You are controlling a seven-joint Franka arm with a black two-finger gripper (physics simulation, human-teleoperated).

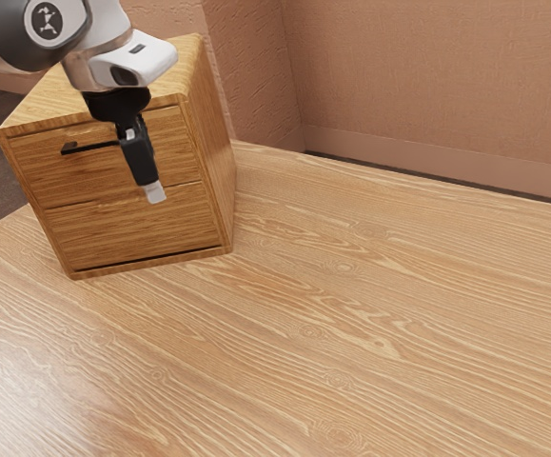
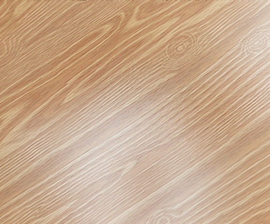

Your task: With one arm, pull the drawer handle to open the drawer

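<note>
The small light-wood two-drawer cabinet sits at ten o'clock in the exterior view, on the pale grained wooden table. Its upper drawer looks flush with the cabinet's frame, and the thin black bar handle lies across its front. My black two-finger gripper hangs tip-down before that front, its body crossing the handle's three o'clock end; I cannot tell whether it is spread or clenched. My wrist camera looks down at table grain
</note>
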